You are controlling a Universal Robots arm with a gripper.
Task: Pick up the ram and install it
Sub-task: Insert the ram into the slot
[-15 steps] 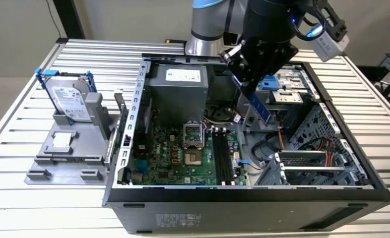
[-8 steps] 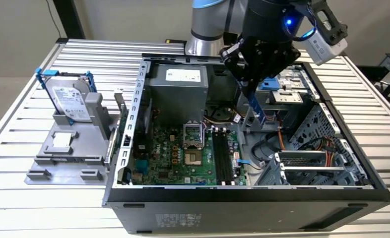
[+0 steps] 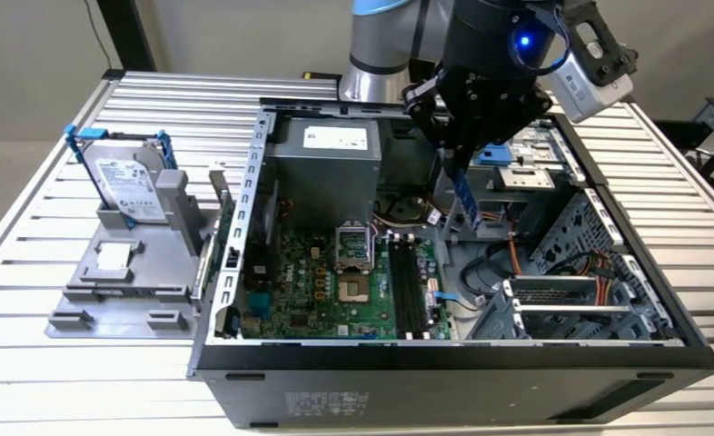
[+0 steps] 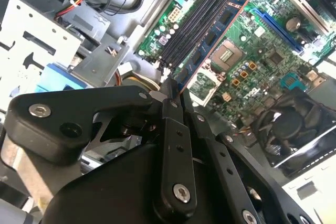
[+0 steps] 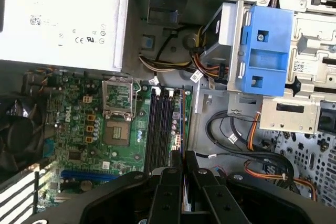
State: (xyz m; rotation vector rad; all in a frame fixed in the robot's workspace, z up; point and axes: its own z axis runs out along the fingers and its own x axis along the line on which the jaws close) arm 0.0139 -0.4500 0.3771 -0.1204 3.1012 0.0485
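Observation:
The ram [image 3: 464,200] is a thin blue circuit-board stick that hangs on edge from my gripper [image 3: 461,159], which is shut on its upper end. It hovers inside the open computer case [image 3: 454,368], above the cables just to the exterior view's right of the long black motherboard slots [image 3: 408,282]. In the second wrist view the ram [image 4: 210,38] runs out from my gripper [image 4: 173,90] alongside the slots [image 4: 197,17], apart from them and roughly parallel. In the first wrist view the slots [image 5: 163,127] lie just beyond my gripper [image 5: 184,158].
A silver-labelled hard drive [image 3: 127,182] in a blue bracket stands on a grey fixture at the exterior view's left. Inside the case are the power supply [image 3: 327,150], the processor socket [image 3: 354,268], loose cables [image 3: 509,263], a blue drive bracket [image 5: 265,51] and metal drive bays [image 3: 575,300].

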